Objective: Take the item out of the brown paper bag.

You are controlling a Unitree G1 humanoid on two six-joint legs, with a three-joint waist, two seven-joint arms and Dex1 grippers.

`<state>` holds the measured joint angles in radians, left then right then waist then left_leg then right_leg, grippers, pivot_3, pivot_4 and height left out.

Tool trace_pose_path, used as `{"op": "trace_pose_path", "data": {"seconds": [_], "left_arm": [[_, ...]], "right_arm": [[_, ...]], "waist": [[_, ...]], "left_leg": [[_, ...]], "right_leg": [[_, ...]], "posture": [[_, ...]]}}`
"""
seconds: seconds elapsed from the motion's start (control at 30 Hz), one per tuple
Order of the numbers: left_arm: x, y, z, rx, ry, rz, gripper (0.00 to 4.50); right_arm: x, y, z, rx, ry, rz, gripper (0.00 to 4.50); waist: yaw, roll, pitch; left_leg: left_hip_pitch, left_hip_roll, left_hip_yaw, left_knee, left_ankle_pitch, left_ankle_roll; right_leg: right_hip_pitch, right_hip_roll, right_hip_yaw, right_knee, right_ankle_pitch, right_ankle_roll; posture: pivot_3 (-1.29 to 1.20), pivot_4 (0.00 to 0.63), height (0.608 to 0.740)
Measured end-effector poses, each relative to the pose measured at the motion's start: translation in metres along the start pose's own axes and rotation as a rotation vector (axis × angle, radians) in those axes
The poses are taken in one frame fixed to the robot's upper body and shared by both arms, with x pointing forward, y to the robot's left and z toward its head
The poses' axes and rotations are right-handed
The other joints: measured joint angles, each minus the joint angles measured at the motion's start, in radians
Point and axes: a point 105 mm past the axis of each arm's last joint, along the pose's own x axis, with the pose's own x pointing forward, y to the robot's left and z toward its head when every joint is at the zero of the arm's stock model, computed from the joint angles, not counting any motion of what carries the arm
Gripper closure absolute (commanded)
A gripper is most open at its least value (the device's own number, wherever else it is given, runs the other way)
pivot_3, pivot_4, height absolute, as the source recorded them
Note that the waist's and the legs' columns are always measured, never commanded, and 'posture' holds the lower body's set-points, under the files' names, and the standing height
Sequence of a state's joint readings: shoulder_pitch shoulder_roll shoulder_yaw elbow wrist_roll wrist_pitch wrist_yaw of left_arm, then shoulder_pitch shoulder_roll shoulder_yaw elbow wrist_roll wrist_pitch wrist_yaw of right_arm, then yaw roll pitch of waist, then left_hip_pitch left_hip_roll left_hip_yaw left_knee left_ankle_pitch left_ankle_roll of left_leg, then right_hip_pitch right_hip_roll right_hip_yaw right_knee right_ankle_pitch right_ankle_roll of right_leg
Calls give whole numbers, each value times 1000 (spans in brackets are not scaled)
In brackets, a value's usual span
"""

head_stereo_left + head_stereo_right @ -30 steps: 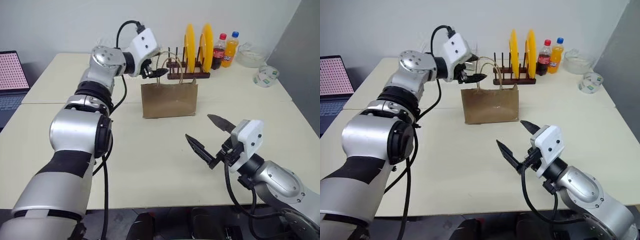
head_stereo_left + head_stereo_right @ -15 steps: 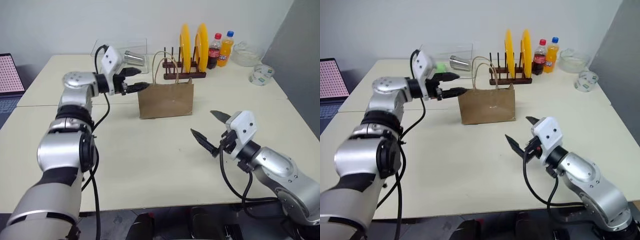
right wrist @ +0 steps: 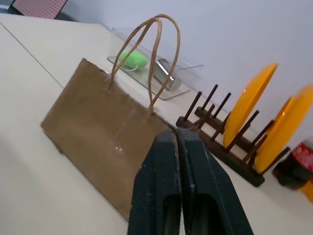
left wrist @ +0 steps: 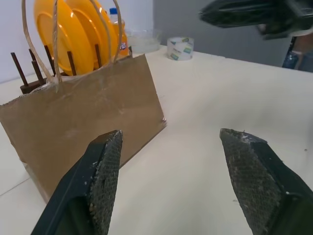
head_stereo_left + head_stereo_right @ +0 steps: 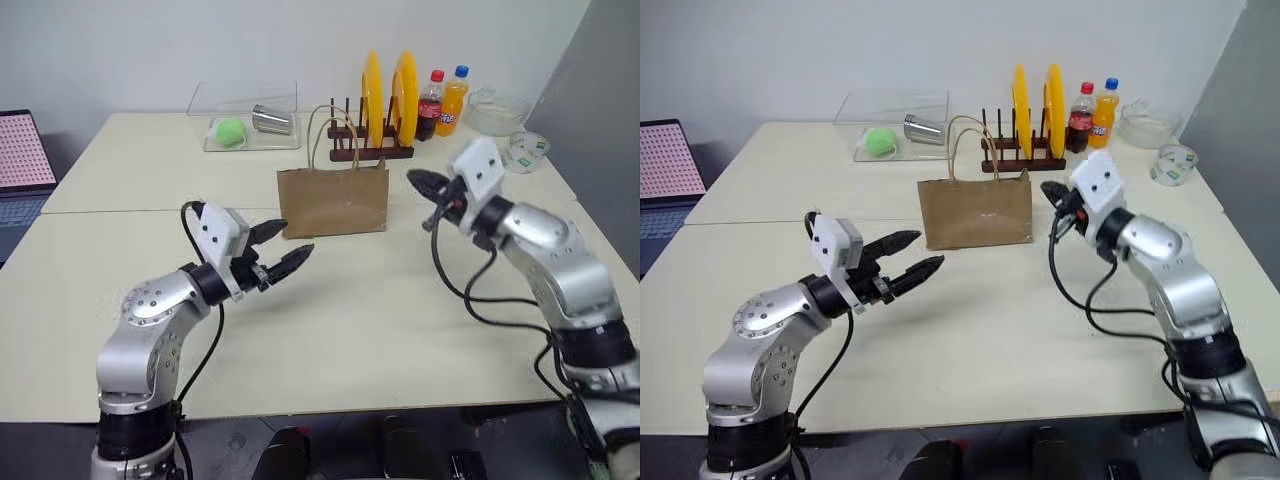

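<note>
The left claw (image 5: 282,250) is partly open and holds nothing, low on the left of the head picture. The right claw (image 5: 418,181) is shut tight on nothing, just right of the brown paper bag (image 5: 333,200) standing mid-tabletop (image 5: 380,330). A second ago, the left claw was empty near the bag's handles, and the right claw was open.

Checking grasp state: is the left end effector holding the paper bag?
No, the left end effector hangs open over the table, apart from the brown paper bag.
</note>
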<state>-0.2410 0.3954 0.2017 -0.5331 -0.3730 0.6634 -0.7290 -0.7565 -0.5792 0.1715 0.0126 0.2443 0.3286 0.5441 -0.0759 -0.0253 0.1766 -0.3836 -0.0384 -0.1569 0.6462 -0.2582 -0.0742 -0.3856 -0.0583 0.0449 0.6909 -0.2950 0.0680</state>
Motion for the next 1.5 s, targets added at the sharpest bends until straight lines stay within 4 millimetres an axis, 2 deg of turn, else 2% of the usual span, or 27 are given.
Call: {"op": "trace_pose_path", "data": {"seconds": [0.1,0.2,0.27,0.37,0.5,0.57,0.73,0.83,0.97,1.1,1.23,1.3,1.33,1.4,1.47,1.5], "left_arm": [[-2,-1,3,6,-7,39,1174],[-3,-7,-5,-17,19,46,1174],[-3,-11,-10,-22,32,44,1174],[-2,-14,-10,7,35,29,1174],[-5,-15,-12,29,43,27,1174],[-7,-14,-14,47,55,22,1174],[-14,-18,-20,79,93,-20,1174],[-19,-19,-25,97,115,-62,1174],[-31,-19,-41,93,165,-99,1174],[-37,-21,-47,99,191,-146,1174],[-39,-18,-46,119,207,-177,1174],[-40,-13,-47,139,219,-181,1174],[-41,-10,-47,167,223,-186,1006],[-37,-6,-43,230,216,-204,628],[-31,-6,-37,322,196,-251,10],[-28,-6,-34,374,180,-278,0]], "right_arm": [[25,-9,-5,-54,18,21,4457],[60,-27,-12,-121,86,-7,4457],[77,-36,-13,-194,142,-45,4457],[90,-40,-13,-296,201,-80,4457],[96,-25,-28,-364,269,-25,4457],[97,-16,-35,-360,292,27,4457],[95,8,-34,-338,268,246,4457],[84,27,-33,-292,240,470,4457],[67,43,-38,-245,210,652,4457],[54,57,-49,-233,211,757,4457],[49,61,-48,-269,182,780,4457],[49,61,-44,-277,162,761,4107],[49,59,-41,-279,143,736,3931],[43,54,-36,-281,112,687,3311],[31,54,-30,-270,79,647,2580],[23,57,-27,-259,62,631,2196]], "waist": [[-3,0,0],[-14,1,0],[-13,1,0],[-13,1,0],[-8,1,0],[-9,2,1],[-11,2,1],[-11,2,1],[-10,3,1],[-9,4,2],[-9,6,3],[-9,6,3],[-8,6,3],[-5,6,3],[7,6,3],[13,6,3]], "left_leg": [[0,0,2,0,0,0],[1,0,6,-1,0,0],[1,1,5,-2,0,-1],[0,1,6,-3,2,-4],[-1,0,6,-3,2,-4],[-1,0,6,-3,2,-4],[0,0,5,-3,0,0],[1,0,5,-3,0,0],[1,1,5,-3,0,0],[1,1,5,-3,0,0],[1,1,5,-3,0,0],[1,1,4,-3,0,0],[0,1,4,-3,0,0],[0,1,3,-4,0,0],[-1,1,2,-4,0,0],[-2,1,1,-4,0,0]], "right_leg": [[0,0,1,-1,0,0],[-2,0,4,0,0,-1],[-3,0,3,-1,0,-1],[-3,0,4,-3,0,-2],[-3,-1,4,-4,0,-2],[-3,-1,4,-3,0,-2],[-3,0,4,-3,0,-2],[-2,0,4,-3,0,-2],[-2,0,3,-3,0,-2],[-2,0,3,-3,0,-1],[-3,0,3,-3,0,-2],[-3,0,3,-3,0,-2],[-3,0,3,-3,0,-2],[-3,0,2,-3,0,-2],[-3,0,1,-5,0,-2],[-3,0,0,-6,0,-1]], "posture": [[0,150,740],[0,150,740],[0,150,740],[0,150,740],[0,150,740],[0,150,740],[0,150,740],[0,150,740],[0,150,740],[0,150,740],[0,150,740],[0,150,740],[0,150,740],[0,150,740],[0,150,740],[0,150,740]]}}
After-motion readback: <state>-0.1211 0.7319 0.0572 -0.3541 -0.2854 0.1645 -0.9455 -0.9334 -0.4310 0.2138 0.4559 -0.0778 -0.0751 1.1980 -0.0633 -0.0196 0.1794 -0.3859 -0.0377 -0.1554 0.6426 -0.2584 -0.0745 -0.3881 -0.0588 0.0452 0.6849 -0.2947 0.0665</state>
